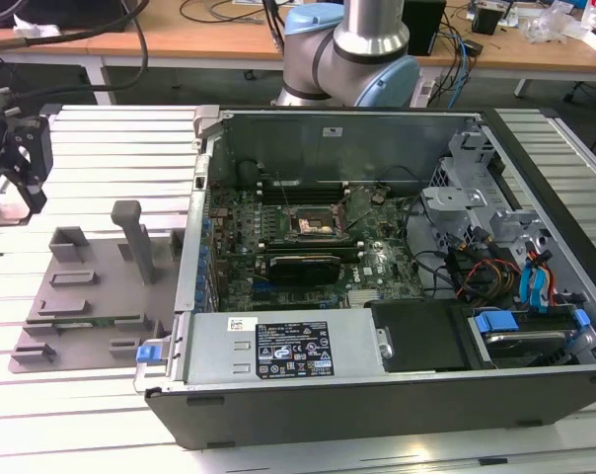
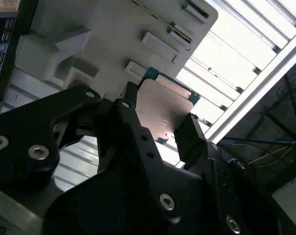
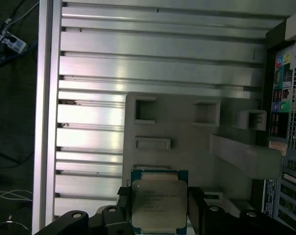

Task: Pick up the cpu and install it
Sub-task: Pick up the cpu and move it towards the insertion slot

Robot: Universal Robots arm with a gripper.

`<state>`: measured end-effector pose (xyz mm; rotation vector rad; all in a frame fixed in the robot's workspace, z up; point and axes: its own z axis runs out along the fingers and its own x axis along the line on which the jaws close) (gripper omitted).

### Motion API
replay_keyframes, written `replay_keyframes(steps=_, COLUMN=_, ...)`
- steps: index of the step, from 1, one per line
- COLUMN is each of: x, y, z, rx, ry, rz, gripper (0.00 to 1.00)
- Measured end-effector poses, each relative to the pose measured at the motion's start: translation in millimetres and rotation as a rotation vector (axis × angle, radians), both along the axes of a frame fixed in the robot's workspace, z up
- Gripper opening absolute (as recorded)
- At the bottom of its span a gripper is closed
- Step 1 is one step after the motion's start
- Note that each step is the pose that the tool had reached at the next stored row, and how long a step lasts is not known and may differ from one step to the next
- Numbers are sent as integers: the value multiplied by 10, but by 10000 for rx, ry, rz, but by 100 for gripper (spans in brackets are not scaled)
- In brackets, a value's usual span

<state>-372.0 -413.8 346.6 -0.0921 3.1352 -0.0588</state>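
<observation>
The cpu [image 3: 158, 205] is a flat square chip with a pale silver top and a green rim. It sits between the two black fingers of my gripper [image 3: 159, 209], which is shut on its opposite edges. In the second wrist view the cpu [image 2: 165, 110] hangs in the gripper [image 2: 160, 123] above the grey fixture plate [image 2: 104, 44]. In the exterior view the gripper [image 1: 17, 168] is at the far left, off the plate's [image 1: 91, 296] back left corner. The motherboard socket [image 1: 313, 222] lies open inside the computer case, well to the exterior view's right of the gripper.
The open computer case [image 1: 377, 375] fills the middle and right of the slatted metal table [image 1: 111, 148]. A tall grey post [image 1: 130, 232] and several low blocks stand on the fixture plate. The arm's base [image 1: 352, 54] rises behind the case. Cables and drive bays crowd the case's right side.
</observation>
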Motion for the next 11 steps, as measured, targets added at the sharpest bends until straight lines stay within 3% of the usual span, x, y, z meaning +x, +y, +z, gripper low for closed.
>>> replay_keyframes(steps=11, x=0, y=4, z=189, rx=0, ry=0, rz=0, gripper=55)
